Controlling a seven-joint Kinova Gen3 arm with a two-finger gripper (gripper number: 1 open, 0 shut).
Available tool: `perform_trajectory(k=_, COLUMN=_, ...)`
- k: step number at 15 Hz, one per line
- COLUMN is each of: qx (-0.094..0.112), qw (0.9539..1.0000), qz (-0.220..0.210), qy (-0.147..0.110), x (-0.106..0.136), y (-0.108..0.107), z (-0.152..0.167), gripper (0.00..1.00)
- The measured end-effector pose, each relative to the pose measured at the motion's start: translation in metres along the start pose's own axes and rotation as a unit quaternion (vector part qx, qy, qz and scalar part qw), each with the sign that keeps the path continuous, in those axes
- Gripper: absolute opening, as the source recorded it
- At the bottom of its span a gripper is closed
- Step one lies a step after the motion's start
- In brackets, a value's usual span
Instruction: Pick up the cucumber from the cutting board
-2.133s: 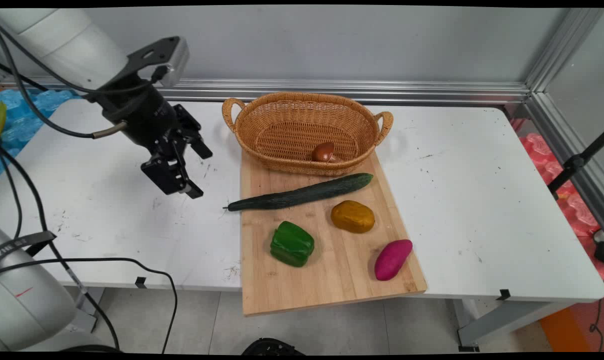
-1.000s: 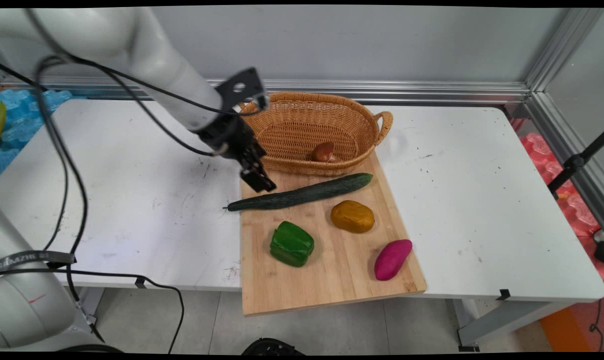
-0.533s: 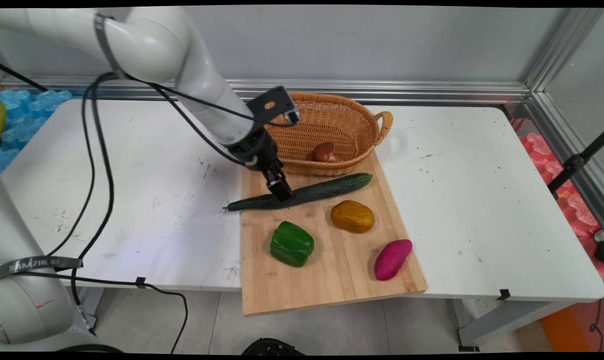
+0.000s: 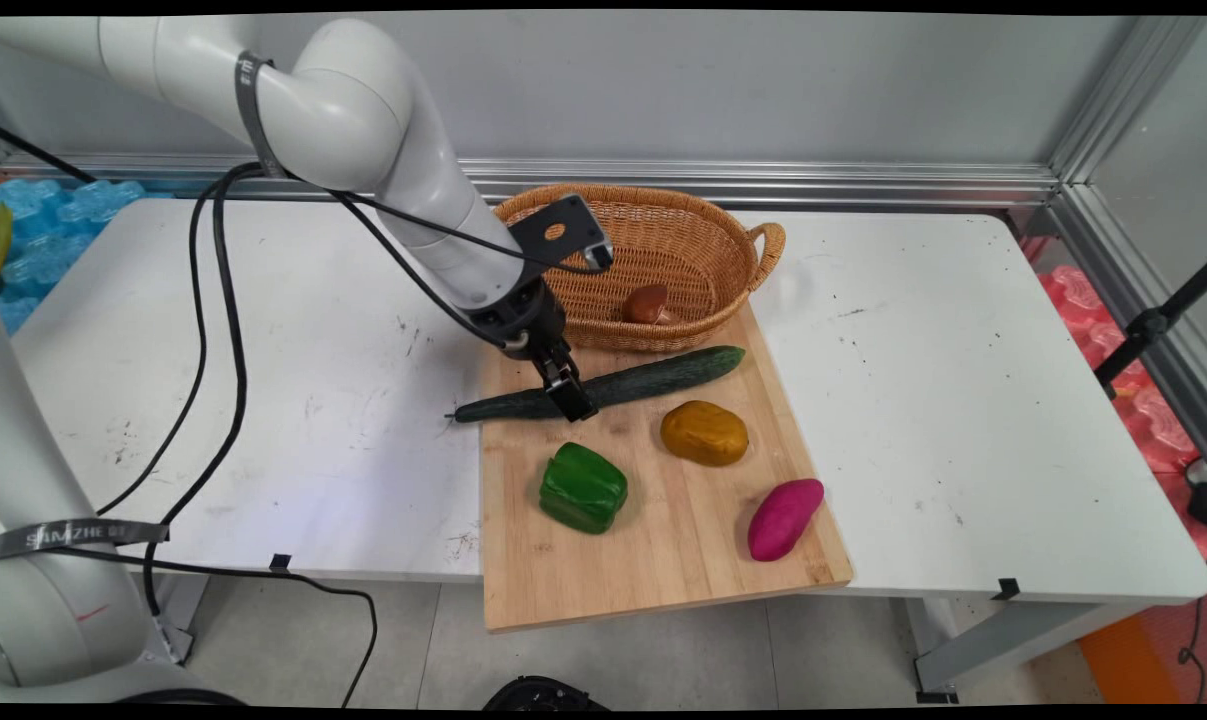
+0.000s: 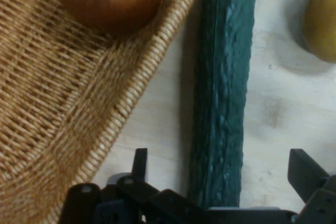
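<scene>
My gripper (image 4: 571,398) is lowered over the cucumber (image 4: 653,378) on the cutting board (image 4: 663,560), fingers (image 5: 307,174) apart on either side, not yet closed. The cucumber lies flat just near of the basket (image 4: 723,235).

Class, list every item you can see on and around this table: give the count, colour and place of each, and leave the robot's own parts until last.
Cutting board: one, light wood, table's near middle.
Basket: one, tan wicker, at the board's far end.
Mushroom: one, brown, inside the basket.
Cucumber: one, dark green, across the board before the basket.
Potato: one, yellow-brown, mid-board.
Pepper: one, green, board's left.
Sweet potato: one, magenta, board's right.
Table: one, white.
Gripper: one, black, open, straddling the cucumber.
</scene>
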Motion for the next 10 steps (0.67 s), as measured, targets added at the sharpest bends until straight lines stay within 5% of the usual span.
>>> perform_trajectory(k=10, qx=0.004, qw=0.9999, qz=0.006, qy=-0.012, x=0.001, y=0.007, z=0.011, gripper=1.00)
